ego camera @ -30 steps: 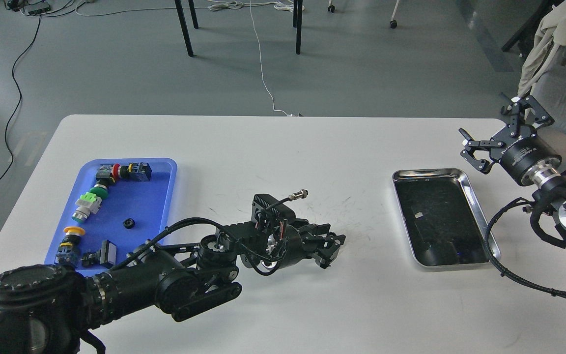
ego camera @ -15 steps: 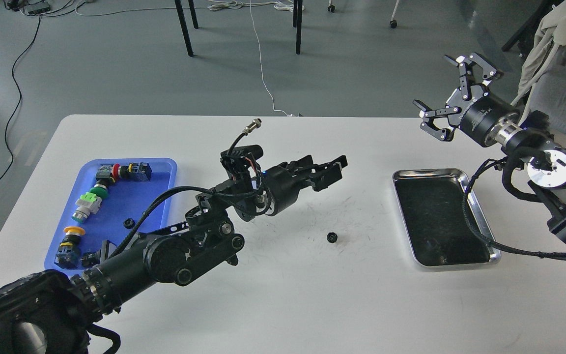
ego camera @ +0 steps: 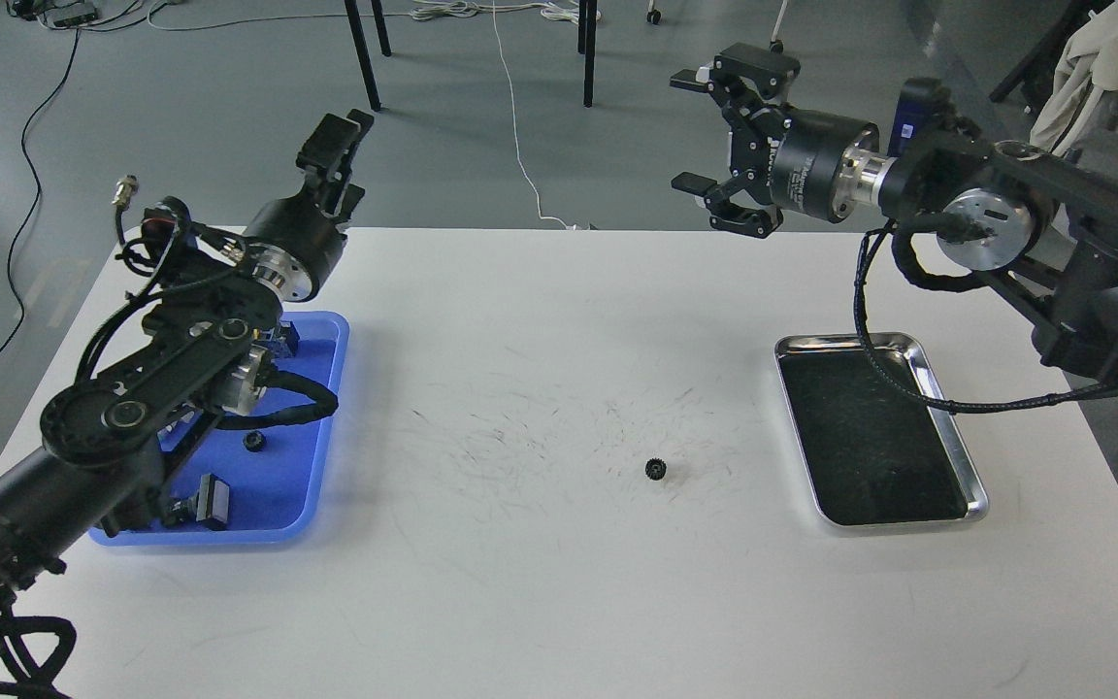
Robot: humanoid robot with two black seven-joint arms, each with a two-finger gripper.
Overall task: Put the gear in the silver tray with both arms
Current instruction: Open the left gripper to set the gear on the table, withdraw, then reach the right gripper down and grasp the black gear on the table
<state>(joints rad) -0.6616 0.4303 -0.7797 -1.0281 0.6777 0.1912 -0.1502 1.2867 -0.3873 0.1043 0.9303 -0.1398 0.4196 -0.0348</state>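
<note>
One gear: small black gear (ego camera: 656, 470) lying loose on the white worktop (ego camera: 540, 582), near the middle, between the two trays, touching neither.
Silver tray: silver tray (ego camera: 976, 476) sitting to the right of the gear, well apart from it, floor showing nothing inside.
Blue tray: blue tray (ego camera: 312, 485) resting at the left, holding switch parts and another small black round piece (ego camera: 253, 442), partly hidden behind the left arm.
Left end effector: left end effector (ego camera: 334, 155) hanging raised over the far left edge of the worktop, pointing up and away, seen nearly edge-on; cannot tell how wide the jaws are standing; carrying nothing visible.
Right end effector: right end effector (ego camera: 726, 146) hovering high beyond the far edge, jaws spread wide, gripping nothing, facing left.
Step in hand: judging as the handover stage, gear lying midway and awaiting pickup by the right arm.
Next move: calling for bringing the right end effector down and toward the gear, centring wide jaws around it, closing gently on so small a part, then carrying it over the silver tray rim.
</note>
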